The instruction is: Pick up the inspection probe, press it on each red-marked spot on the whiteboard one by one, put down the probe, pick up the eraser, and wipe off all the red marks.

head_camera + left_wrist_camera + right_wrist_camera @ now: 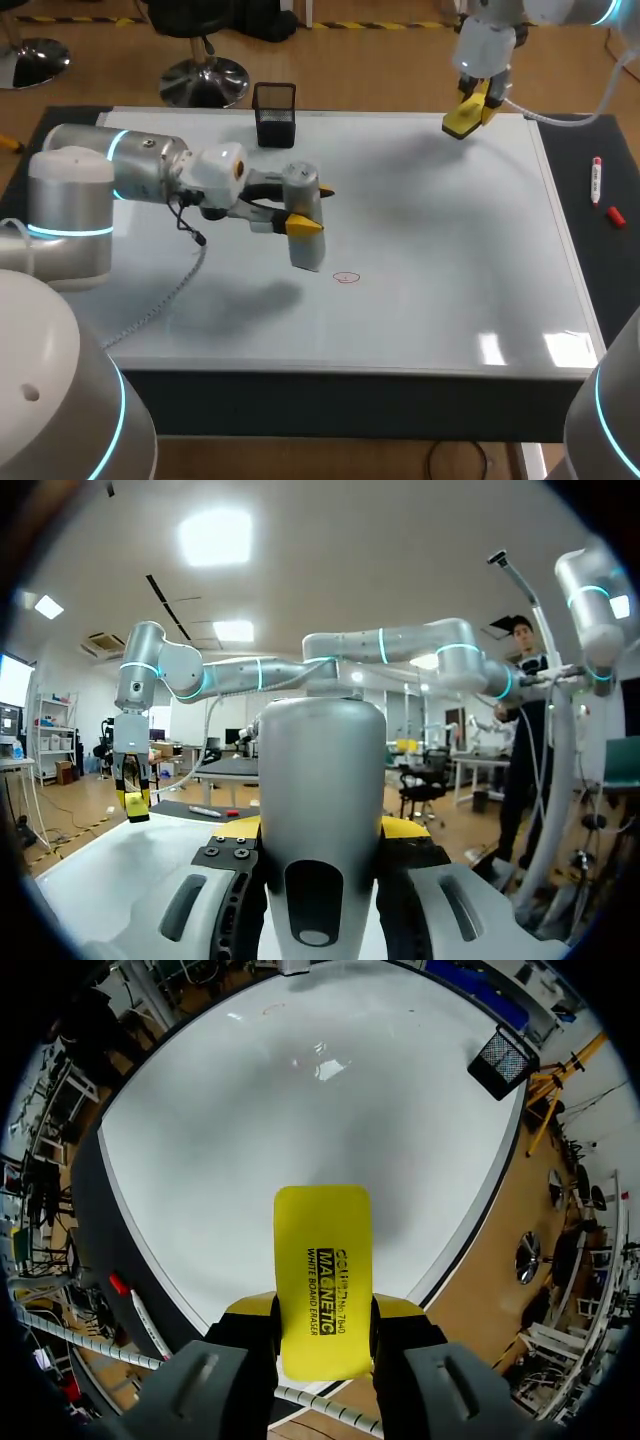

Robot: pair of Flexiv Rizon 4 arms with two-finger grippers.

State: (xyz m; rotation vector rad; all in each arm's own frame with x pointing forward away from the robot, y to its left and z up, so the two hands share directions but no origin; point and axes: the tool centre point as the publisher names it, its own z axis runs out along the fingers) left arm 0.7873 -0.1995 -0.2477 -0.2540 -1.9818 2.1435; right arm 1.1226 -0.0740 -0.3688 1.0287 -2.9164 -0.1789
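Observation:
The grey bottle-shaped inspection probe (pixel 304 222) hangs just above the whiteboard (pixel 450 250), left of centre, with my left gripper (pixel 300 222) shut on its body. In the left wrist view the probe (pixel 320 780) fills the gap between the yellow tips. One small red circle mark (pixel 346 277) lies on the board just right of the probe's lower end. My right gripper (pixel 470 108) hovers over the far right of the board, shut on the yellow eraser (pixel 462 118). The eraser (pixel 322 1280) sticks out ahead of that gripper's fingers, well above the whiteboard (pixel 300 1130).
A black mesh pen holder (pixel 275 113) stands at the board's far edge, behind the probe. A red-capped marker (pixel 597 180) and a loose red cap (pixel 615 215) lie on the dark strip right of the board. A cable (pixel 175 290) trails from my left wrist.

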